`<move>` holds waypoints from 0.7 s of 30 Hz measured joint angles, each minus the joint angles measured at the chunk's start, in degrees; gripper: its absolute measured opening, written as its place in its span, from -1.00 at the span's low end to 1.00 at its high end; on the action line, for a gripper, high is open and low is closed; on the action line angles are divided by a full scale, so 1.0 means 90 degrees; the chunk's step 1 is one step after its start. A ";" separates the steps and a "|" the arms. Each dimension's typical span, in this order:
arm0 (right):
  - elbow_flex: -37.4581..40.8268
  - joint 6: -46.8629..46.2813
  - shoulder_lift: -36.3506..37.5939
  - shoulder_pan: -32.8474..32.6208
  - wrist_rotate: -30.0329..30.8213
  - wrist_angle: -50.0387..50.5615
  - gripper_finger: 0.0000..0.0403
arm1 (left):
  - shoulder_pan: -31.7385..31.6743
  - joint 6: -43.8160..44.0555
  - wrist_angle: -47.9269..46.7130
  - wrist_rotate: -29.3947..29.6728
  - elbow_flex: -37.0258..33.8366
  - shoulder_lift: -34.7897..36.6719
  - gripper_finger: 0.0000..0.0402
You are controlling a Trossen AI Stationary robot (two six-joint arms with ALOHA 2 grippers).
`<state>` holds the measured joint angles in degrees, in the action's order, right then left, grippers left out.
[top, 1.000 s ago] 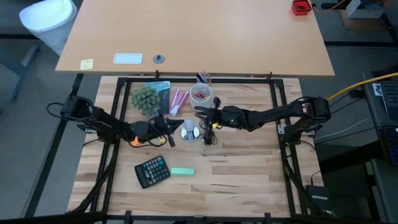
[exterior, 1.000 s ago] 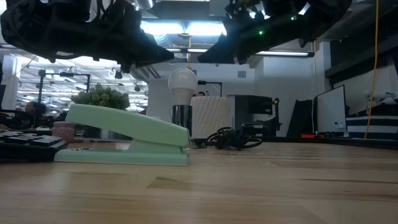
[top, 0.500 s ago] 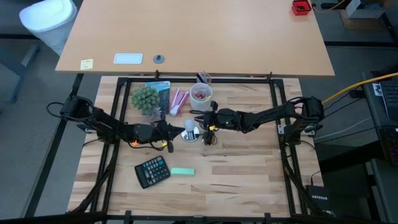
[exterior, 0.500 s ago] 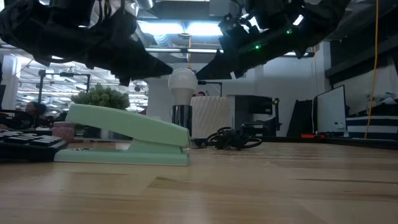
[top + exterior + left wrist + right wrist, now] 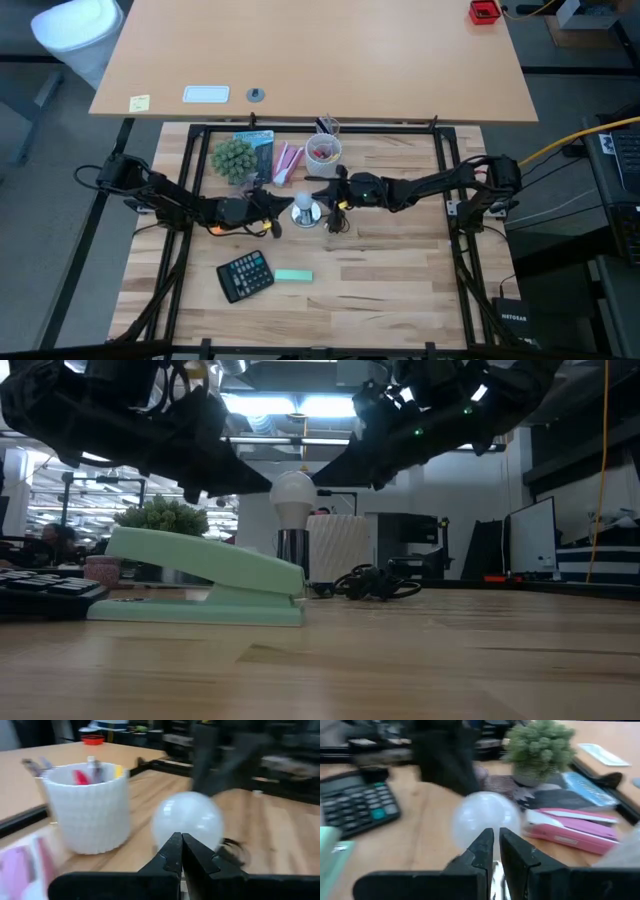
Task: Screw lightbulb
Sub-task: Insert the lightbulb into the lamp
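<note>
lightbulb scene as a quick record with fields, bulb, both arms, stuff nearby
lightbulb: upright on a silver base, mid table
left end effector: fingers shut, tip just beside the bulb
right end effector: fingers nearly shut, tip close on the bulb's other side
nearby: calculator, green stapler, white cup, plant

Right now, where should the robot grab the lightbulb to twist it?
Probably around its round glass top, coming in level from the sides. The lightbulb stands upright on the silver base, so the widest part is free. The left tool and right tool flank it, fingers closed.
</note>
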<state>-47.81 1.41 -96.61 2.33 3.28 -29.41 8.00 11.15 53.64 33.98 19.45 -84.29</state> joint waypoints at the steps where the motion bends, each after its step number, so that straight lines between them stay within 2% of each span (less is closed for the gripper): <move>1: 0.0000 -0.0008 0.0002 -0.0004 -0.0132 -0.0008 -0.80 | -0.0005 -0.0017 -0.0014 0.0129 -0.0002 0.0000 -0.99; 6: 0.0000 -0.0008 -0.0021 -0.0030 -0.0838 0.0033 -0.80 | -0.0154 -0.0060 -0.0012 0.0303 -0.0001 -0.0010 -0.99; 9: -0.0002 0.0012 -0.0021 -0.0017 -0.0989 -0.0016 -0.80 | -0.0277 0.0131 -0.0016 0.0303 -0.0001 -0.0010 -0.99; 15: -0.0002 0.0072 0.0036 -0.0015 -0.0709 -0.0095 -0.80 | -0.0329 -0.0124 0.0060 0.0321 0.0001 -0.0010 -0.99; 21: 0.0000 0.0233 0.0280 -0.0012 -0.0114 -0.0093 -0.80 | -0.0228 -0.0850 0.0885 0.0327 0.0001 -0.0010 -0.99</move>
<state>-47.82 3.51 -94.09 2.22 2.25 -30.24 5.95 3.50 61.61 36.91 19.46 -84.38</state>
